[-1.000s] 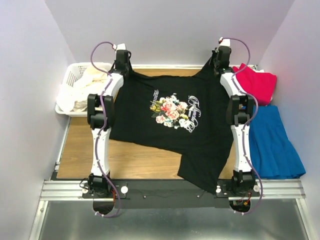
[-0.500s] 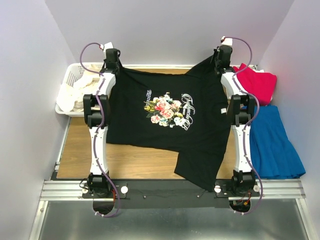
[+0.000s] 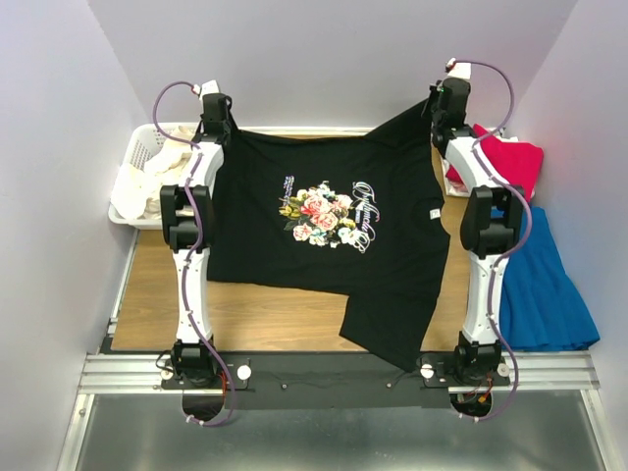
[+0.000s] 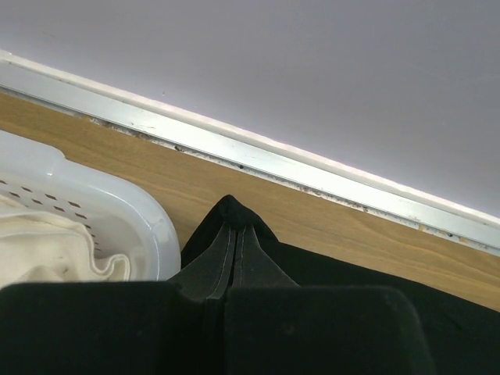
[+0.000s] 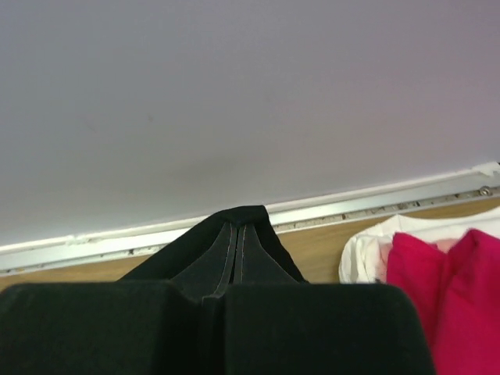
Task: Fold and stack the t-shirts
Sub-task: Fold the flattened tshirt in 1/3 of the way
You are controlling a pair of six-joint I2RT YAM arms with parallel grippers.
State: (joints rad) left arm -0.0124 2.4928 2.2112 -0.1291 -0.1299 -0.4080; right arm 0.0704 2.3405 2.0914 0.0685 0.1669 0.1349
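A black t-shirt with a pink-rose print and white lettering hangs stretched between both arms over the wooden table, its near edge draping toward the front rail. My left gripper is shut on its far left corner, black cloth pinched between the jaws. My right gripper is shut on the far right corner, a peak of black cloth sticking out of the jaws, and holds it a little higher. A crimson t-shirt lies folded at the right. Cream-white shirts fill the basket.
A white lattice basket stands at the far left, its rim close beside my left gripper. Blue cloth lies along the right side. White fabric lies under the crimson shirt. The back wall's rail runs just beyond both grippers.
Both grippers have carried the black shirt's corners apart and farther back; the right one rose and moved right. The shirt is stretched wider and its print has shifted left.
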